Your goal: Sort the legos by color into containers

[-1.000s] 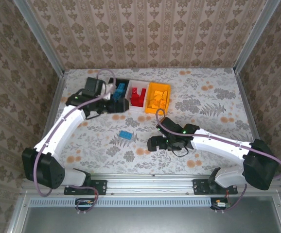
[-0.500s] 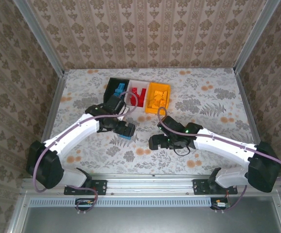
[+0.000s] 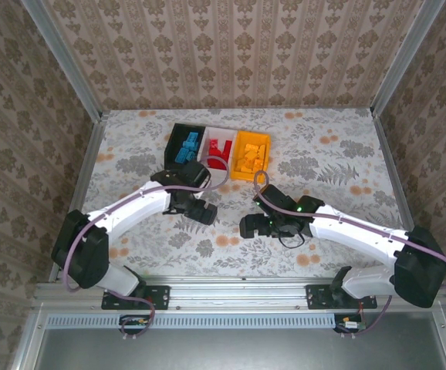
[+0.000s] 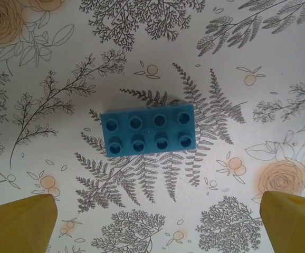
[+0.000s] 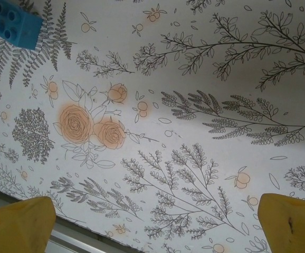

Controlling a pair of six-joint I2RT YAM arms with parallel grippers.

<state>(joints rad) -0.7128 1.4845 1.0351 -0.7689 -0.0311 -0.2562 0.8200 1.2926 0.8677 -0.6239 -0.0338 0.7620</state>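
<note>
A blue two-by-four lego (image 4: 148,132) lies flat on the flowered table, studs up. My left gripper (image 4: 155,226) hovers over it, open, and the brick sits just ahead of its yellow fingertips (image 4: 18,224). From above, the left gripper (image 3: 200,210) covers that brick. My right gripper (image 3: 248,226) hangs open over bare table, with the same blue lego (image 5: 11,21) at the top left of its view. The containers stand in a row at the back: the black one (image 3: 175,133) holds blue legos, the white one (image 3: 221,132) red ones, the orange-yellow one (image 3: 251,136) yellow ones.
The table's near edge and metal rail (image 5: 63,234) run just below the right gripper. Patterned walls (image 3: 84,154) close in the table on the left, back and right. The two grippers are about a hand's width apart in the middle of the table.
My left arm has swung back from the black container to the middle of the table and now covers the blue lego. The right arm has barely moved.
</note>
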